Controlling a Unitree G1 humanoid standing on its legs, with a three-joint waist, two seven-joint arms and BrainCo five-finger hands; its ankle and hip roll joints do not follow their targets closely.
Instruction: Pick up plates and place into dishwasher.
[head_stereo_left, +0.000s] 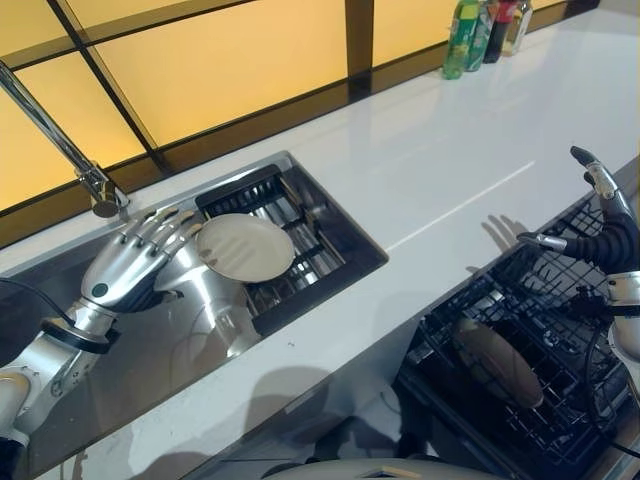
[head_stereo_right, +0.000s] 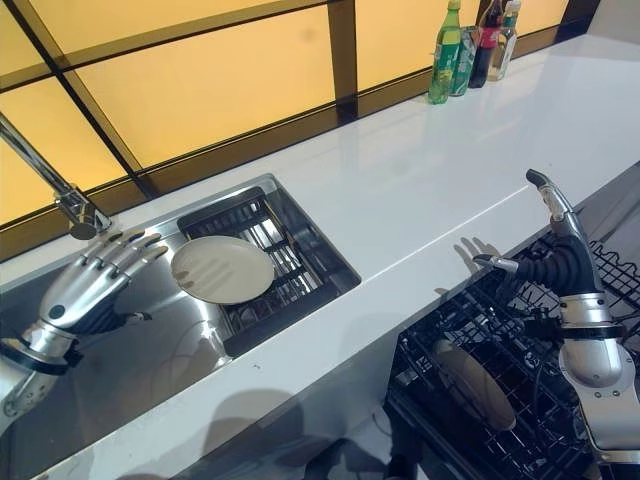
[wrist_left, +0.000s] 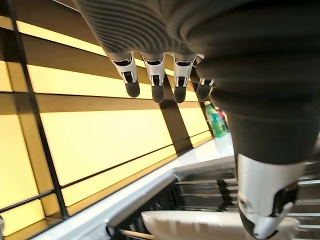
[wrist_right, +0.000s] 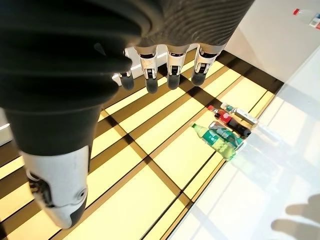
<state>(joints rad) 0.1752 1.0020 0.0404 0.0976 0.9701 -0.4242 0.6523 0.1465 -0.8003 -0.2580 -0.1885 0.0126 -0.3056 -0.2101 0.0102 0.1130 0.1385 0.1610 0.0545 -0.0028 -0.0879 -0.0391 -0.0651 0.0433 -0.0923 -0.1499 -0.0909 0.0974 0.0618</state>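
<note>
A pale round plate (head_stereo_right: 221, 269) lies flat on the dark sink rack (head_stereo_right: 262, 262) at 9 o'clock; a second plate (head_stereo_right: 474, 384) stands tilted in the dishwasher basket (head_stereo_right: 500, 400) at 4 o'clock.

My left hand (wrist_left: 210, 60) hangs with fingers (wrist_left: 132, 85) straight and thumb (wrist_left: 262, 205) apart, holding nothing. Just past them lies a pale plate (wrist_left: 200, 225) before the dark rack (wrist_left: 200, 195), green bottle (wrist_left: 216, 122) farther along the counter (wrist_left: 100, 212)
</note>
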